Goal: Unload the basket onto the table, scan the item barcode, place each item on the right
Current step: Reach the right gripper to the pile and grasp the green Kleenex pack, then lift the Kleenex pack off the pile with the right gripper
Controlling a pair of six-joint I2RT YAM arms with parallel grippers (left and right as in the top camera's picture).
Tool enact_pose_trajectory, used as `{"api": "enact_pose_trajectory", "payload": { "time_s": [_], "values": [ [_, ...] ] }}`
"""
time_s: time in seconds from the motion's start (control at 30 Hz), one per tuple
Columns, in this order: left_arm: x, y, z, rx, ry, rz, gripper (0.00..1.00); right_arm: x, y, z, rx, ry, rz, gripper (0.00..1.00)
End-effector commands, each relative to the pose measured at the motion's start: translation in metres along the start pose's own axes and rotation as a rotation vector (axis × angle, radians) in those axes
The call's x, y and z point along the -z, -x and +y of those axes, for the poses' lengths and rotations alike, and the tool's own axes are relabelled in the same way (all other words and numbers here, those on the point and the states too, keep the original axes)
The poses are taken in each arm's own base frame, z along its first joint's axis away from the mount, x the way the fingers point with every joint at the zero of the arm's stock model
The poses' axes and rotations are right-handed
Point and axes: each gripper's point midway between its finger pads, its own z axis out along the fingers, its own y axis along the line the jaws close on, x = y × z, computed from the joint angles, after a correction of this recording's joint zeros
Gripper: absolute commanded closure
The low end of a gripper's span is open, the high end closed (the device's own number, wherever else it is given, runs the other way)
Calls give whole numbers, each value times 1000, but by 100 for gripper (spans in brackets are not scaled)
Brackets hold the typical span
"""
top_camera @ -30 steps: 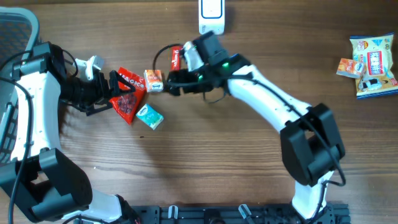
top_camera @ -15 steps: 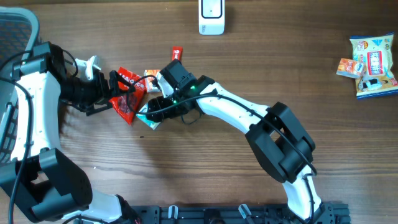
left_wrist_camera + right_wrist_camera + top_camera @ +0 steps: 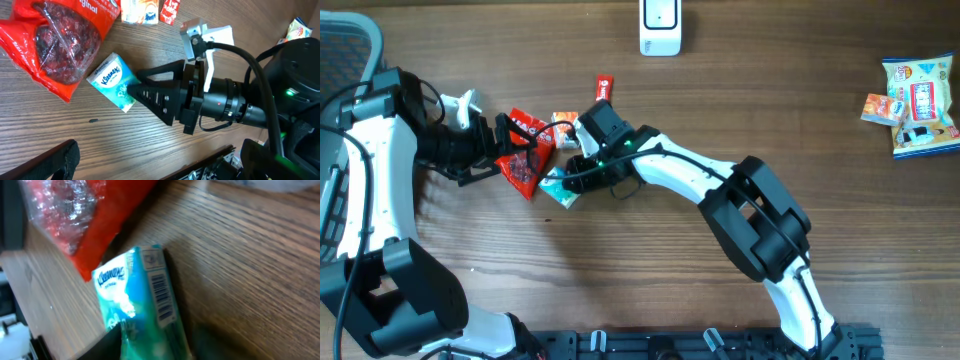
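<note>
A teal and white Kleenex tissue pack [image 3: 558,188] lies on the wooden table just right of a red bag [image 3: 525,150]. My right gripper [image 3: 568,180] has reached across to it and is shut on the tissue pack [image 3: 112,80], its dark fingers pinching the end nearest the arm. In the right wrist view the pack [image 3: 137,295] fills the space between the fingers of that gripper [image 3: 155,347], and the barcode on its side panel faces the camera. My left gripper [image 3: 505,150] stays open beside the red bag; in its own view the gripper [image 3: 160,165] has only bare wood between the fingers.
A white scanner [image 3: 660,25] stands at the table's far edge. An orange box [image 3: 565,128] and a red bar [image 3: 603,90] lie behind the pack. At the far right sit a snack bag [image 3: 918,92] and a small orange box [image 3: 878,108].
My right arm swung left and down from the orange box to the tissue pack, and its jaws narrowed onto the pack. The left arm has not moved.
</note>
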Motion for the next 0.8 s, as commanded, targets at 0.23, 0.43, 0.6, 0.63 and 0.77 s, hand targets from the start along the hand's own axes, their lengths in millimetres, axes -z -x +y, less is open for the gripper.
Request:
{"api": "enact_pose_trajectory", "payload": {
  "time_s": [0.23, 0.43, 0.6, 0.63, 0.77],
  "values": [
    [3, 0, -2, -23, 0, -10, 0, 7, 3, -36, -101, -72, 4, 96],
    [3, 0, -2, -23, 0, -10, 0, 66, 12, -93, -241, -184, -9, 96],
    [3, 0, -2, -23, 0, -10, 0, 126, 7, -134, -252, -296, -4, 92],
    [3, 0, -2, -23, 0, -10, 0, 134, 5, -141, -263, -337, -9, 88],
    [3, 0, -2, -23, 0, -10, 0, 164, 6, -146, -208, -426, -26, 68]
  ]
}}
